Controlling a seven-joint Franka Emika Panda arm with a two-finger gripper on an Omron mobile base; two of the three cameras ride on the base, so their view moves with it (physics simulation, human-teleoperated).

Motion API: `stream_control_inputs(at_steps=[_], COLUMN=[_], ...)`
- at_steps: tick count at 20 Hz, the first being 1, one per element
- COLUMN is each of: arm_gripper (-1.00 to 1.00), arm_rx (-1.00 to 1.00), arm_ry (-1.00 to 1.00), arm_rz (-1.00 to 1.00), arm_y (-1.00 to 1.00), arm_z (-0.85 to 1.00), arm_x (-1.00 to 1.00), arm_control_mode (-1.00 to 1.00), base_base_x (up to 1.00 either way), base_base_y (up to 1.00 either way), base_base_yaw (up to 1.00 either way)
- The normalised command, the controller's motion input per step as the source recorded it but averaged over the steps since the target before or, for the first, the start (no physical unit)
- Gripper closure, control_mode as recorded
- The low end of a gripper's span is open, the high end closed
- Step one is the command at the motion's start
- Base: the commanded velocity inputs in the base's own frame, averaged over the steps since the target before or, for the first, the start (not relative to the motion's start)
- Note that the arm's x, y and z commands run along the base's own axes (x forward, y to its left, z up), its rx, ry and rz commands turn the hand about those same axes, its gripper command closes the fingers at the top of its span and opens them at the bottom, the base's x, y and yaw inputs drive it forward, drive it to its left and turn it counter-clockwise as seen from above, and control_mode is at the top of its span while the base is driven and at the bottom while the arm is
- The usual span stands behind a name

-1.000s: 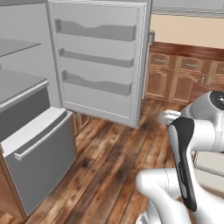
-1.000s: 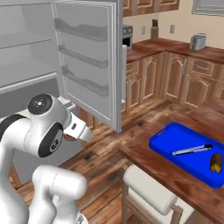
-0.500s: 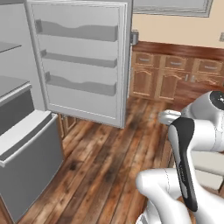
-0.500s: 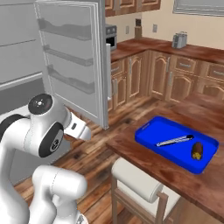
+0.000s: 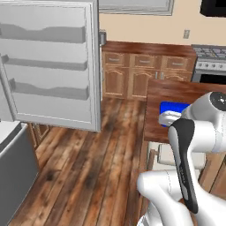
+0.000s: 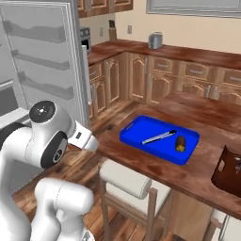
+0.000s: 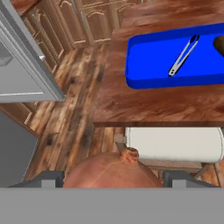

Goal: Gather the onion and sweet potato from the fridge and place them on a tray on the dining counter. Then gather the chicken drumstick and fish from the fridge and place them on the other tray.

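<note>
Tool [image 7: 112, 183] gripping onion [image 7: 109, 170]. Stool [image 7: 175, 144] at twelve o'clock, before worktop [image 7: 144, 105]; beyond, tray [image 7: 148, 65] carrying tongs [image 7: 183, 54], sweet potato [image 6: 180, 143].

We count one blue tray [image 6: 141, 132] on the dark wooden table [image 6: 207, 174], right of centre in the right base view. In the tray lie one pair of silver tongs [image 6: 159, 137] and one sweet potato [image 6: 180, 143]. One onion [image 7: 109, 173] sits at the bottom of the hand view. We see two pale stools [image 6: 126, 179] and one fridge door [image 5: 48, 66] with three shelf rails.
</note>
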Motion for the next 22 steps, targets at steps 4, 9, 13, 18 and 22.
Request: stream_control_inputs(at_steps=[4,9,13,18,22], arm_gripper=[1.00,1.00,1.00,1.00,1.00], arm_rx=[0.00,0.00,0.00,0.00,0.00], arm_ry=[0.00,0.00,0.00,0.00,0.00], arm_rz=[0.00,0.00,0.00,0.00,0.00], arm_y=[0.00,0.00,0.00,0.00,0.00], arm_z=[0.00,0.00,0.00,0.00,0.00], arm_x=[0.00,0.00,0.00,0.00,0.00], arm_control_mode=[1.00,1.00,1.00,1.00,1.00], base_base_x=[0.16,0.37,0.38,0.25,0.23], base_base_y=[-0.32,-0.06,-0.01,0.00,0.00], base_base_yaw=[-0.28,-0.20,-0.16,-0.16,-0.16])
